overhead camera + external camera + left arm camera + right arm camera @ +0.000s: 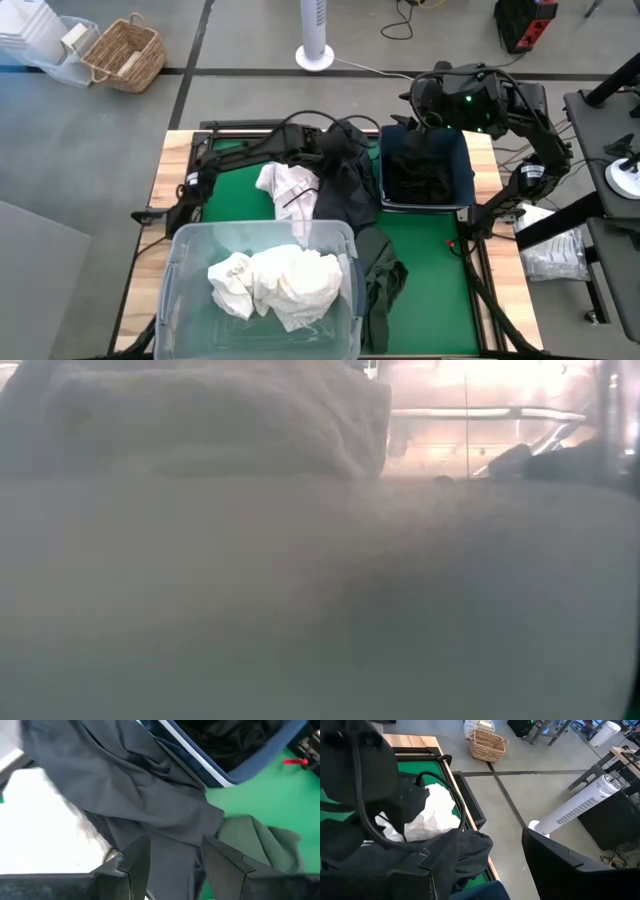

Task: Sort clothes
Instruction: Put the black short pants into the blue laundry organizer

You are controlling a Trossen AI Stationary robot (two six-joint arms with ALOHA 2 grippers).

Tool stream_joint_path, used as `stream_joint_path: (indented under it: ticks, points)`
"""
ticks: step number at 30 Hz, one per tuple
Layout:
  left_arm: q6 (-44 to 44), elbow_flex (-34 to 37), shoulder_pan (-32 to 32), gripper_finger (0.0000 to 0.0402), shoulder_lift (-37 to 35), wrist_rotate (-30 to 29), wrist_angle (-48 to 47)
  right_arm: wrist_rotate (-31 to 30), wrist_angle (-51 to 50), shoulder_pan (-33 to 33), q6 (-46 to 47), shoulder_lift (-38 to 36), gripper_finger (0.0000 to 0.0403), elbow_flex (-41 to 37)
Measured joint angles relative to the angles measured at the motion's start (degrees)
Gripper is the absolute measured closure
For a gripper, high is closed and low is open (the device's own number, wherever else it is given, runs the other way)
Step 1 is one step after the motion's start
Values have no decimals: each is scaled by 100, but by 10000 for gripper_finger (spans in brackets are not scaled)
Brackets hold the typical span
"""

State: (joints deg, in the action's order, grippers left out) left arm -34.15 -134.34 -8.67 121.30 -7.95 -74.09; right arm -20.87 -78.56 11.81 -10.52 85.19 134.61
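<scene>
Dark grey cloth (150, 805) sits pinched in the left gripper (172, 865) jaws, beside the blue bin (426, 168). Right gripper (485, 870) hangs above that bin; jaws parted, holding nothing. White clothes (275, 283) fill the clear tub (180, 290).

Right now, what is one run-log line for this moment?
left gripper: shut on dark garment, mid-table | right gripper: open, over bin | whites in tub | darks in bin

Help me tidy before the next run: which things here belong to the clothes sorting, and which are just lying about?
Job: white clothes in clear tub; dark clothes in blue bin; grey garment; olive garment.
Lying about: wicker basket, tower fan.
</scene>
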Motion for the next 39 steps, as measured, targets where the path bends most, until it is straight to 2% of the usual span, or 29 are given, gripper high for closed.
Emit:
stream_joint_path:
  ticks: [4, 15, 18, 24, 39]
  points:
    - [-230, 0, 0, 249, 165, 187, -35, 3, 2, 0, 0, 0, 193, 0]
    - [-706, 1, -7, 249, 379, 58, -6, 8, 2, 0, 1, 7, 193, -2]
    - [-700, 1, -7, 249, 397, 285, -153, 10, 2, 0, 35, 9, 193, -2]
    - [-638, 3, -4, 249, 393, 288, -813, 31, 2, 0, 136, 9, 193, -2]
    - [-199, 12, 7, 249, 1075, 263, -889, 32, 2, 0, 92, 24, 193, -4]
